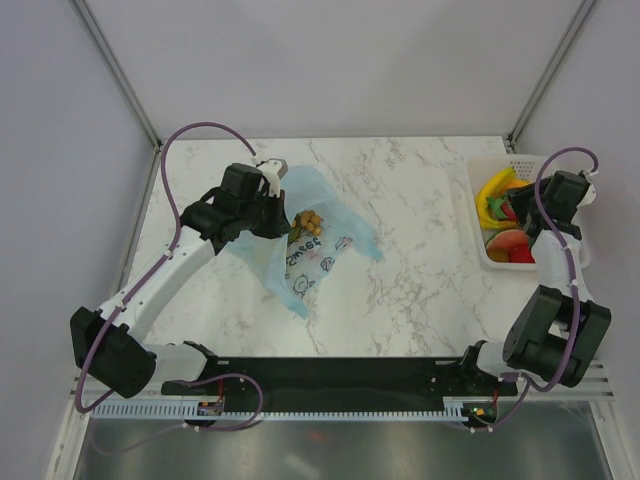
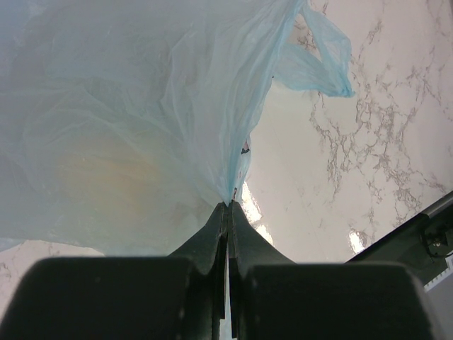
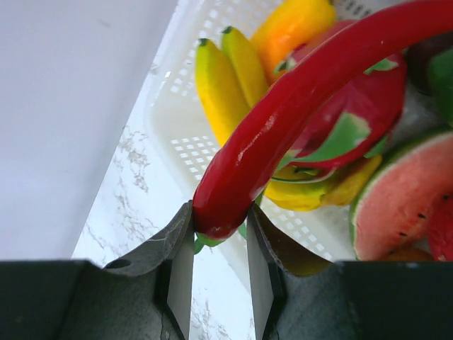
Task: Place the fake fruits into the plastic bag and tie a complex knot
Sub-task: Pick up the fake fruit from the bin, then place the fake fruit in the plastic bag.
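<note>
Plastic bag (image 1: 345, 238) holds a tan cluster (image 1: 310, 221); basket (image 3: 182, 120) holds bananas (image 3: 221, 83), watermelon slice (image 3: 405, 200).

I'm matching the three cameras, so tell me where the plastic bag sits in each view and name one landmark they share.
Top external: the plastic bag lies left of centre on the marble tabletop.
Left wrist: it fills the upper left, its edge pinched in the shut left gripper.
Right wrist: not in it.
Shared landmark: the marble tabletop, visible in all three.
</note>
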You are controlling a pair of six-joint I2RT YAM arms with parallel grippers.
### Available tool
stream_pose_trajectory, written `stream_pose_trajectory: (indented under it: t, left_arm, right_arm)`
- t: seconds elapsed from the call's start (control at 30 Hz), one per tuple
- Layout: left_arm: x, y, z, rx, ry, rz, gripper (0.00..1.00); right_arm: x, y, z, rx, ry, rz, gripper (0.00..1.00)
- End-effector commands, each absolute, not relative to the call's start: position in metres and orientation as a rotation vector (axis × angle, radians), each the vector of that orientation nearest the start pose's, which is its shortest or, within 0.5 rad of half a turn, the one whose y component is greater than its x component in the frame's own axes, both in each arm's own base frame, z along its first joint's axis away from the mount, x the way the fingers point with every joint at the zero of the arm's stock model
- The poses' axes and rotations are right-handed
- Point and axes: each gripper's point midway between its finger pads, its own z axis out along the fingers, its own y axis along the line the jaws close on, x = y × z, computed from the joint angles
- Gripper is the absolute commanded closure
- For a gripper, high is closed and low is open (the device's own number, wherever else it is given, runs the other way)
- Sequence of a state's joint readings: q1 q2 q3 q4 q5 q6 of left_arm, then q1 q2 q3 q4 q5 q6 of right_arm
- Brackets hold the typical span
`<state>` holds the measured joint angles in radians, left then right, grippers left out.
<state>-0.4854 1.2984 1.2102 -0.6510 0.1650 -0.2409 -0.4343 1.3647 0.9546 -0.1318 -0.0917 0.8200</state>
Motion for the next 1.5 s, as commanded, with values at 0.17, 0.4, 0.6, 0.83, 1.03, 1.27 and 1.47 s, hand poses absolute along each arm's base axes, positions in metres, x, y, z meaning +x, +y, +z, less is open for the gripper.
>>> stream_pose_trajectory:
  t: [0.17, 0.4, 0.6, 0.83, 1.03, 1.27, 1.47]
  left_arm:
    - [0.297, -0.2, 0.224, 0.42, 2.266, -0.566, 0.98]
    - [0.298, -0.2, 0.225, 0.419, 2.265, -0.564, 0.98]
    - [0.297, -0.2, 0.223, 0.42, 2.269, -0.565, 0.98]
    - [0.297, -0.201, 0.225, 0.423, 2.264, -0.567, 0.98]
    - [0.298, -0.199, 0.224, 0.418, 2.264, -0.557, 0.98]
    - [0.302, -0.191, 0.222, 0.372, 2.277, -0.503, 0.98]
    - [0.303, -0.188, 0.224, 0.345, 2.273, -0.485, 0.98]
  right_arm:
    - [0.413, -0.143, 0.256, 0.917, 1.664, 0.222, 0.86]
    - [0.424, -0.098, 0.293, 0.742, 1.676, 0.424, 0.86]
    - [0.421, 0.006, 0.302, 0.453, 1.789, 0.603, 0.89]
    - [0.37, 0.148, 0.277, -0.019, 1.96, 0.847, 0.91]
    - [0.295, 0.244, 0.235, -0.452, 2.05, 0.988, 0.91]
    - [0.21, 0.3, 0.199, -0.876, 2.037, 1.101, 0.92]
    - [0.192, 0.326, 0.18, -1.018, 2.043, 1.18, 0.94]
